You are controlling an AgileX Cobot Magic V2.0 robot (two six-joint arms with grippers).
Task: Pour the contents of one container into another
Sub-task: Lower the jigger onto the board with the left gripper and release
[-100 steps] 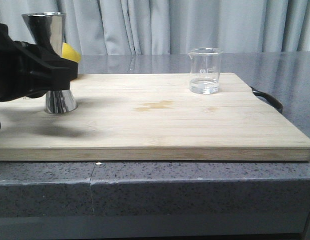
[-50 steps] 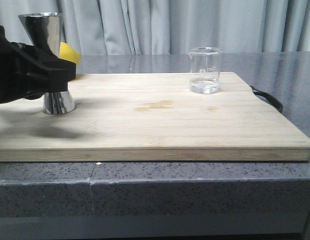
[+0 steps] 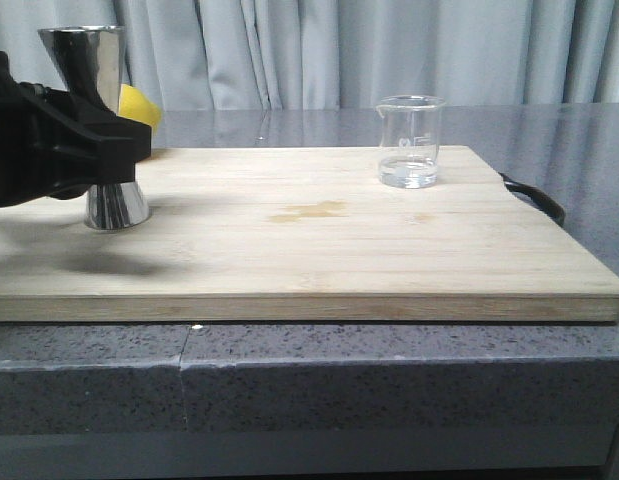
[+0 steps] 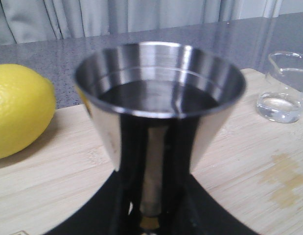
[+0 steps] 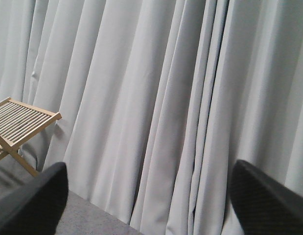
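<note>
The steel jigger (image 3: 85, 62) stands upright at the left end of the wooden board (image 3: 319, 260). My left gripper (image 3: 124, 150) is shut on its narrow waist, which the black fingers hide. The left wrist view looks into its upper cup (image 4: 158, 98), where a level surface like liquid shows, with my left gripper (image 4: 151, 215) below it. The clear glass beaker (image 3: 410, 140) stands alone at the board's far right with a thin layer of clear liquid, and shows again as the beaker (image 4: 283, 88). My right gripper (image 5: 149, 200) is open, facing curtains, holding nothing.
A yellow lemon (image 3: 141, 105) lies just behind the jigger, close beside it as the lemon (image 4: 19, 110). A black handle (image 3: 534, 195) sticks out at the board's right end. A slatted wooden rack (image 5: 19, 122) stands by the curtains.
The left gripper and the jigger shifted slightly to the left a second ago and have since held still. The beaker has not moved.
</note>
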